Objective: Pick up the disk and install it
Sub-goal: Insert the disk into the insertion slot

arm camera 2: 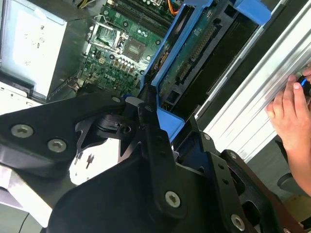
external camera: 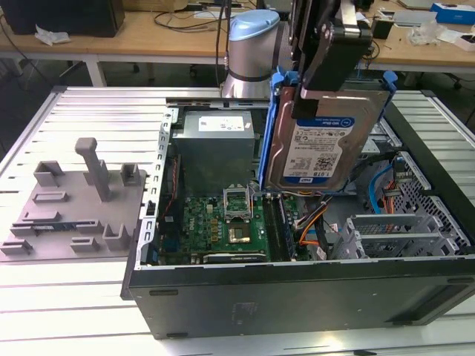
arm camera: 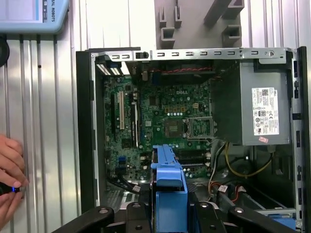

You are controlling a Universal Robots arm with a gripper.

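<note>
Even overhead light floods the ribbed table [external camera: 67, 297], glaring white toward seven o'clock in the exterior view; shadow pools inside the computer case [external camera: 297, 293], the disk [external camera: 319, 152] faintly gleaming beneath the black gripper [external camera: 326, 89].

I see an open black desktop computer case [external camera: 297, 293] lying flat on the ribbed aluminium tabletop [external camera: 67, 311]. Inside it: a green motherboard [external camera: 223, 222] with a bare silver CPU socket [external camera: 239, 200], and a grey metal power supply box [external camera: 215, 144] beyond the board. A grey metal drive cage [external camera: 401, 233] sits toward the exterior view's right, with orange and yellow wires [external camera: 312, 221] between board and cage. A grey plastic fixture plate [external camera: 74, 211] with upright posts sits just beside the case, on the exterior view's left. Cluttered wooden desks [external camera: 148, 33] stand behind.
</note>
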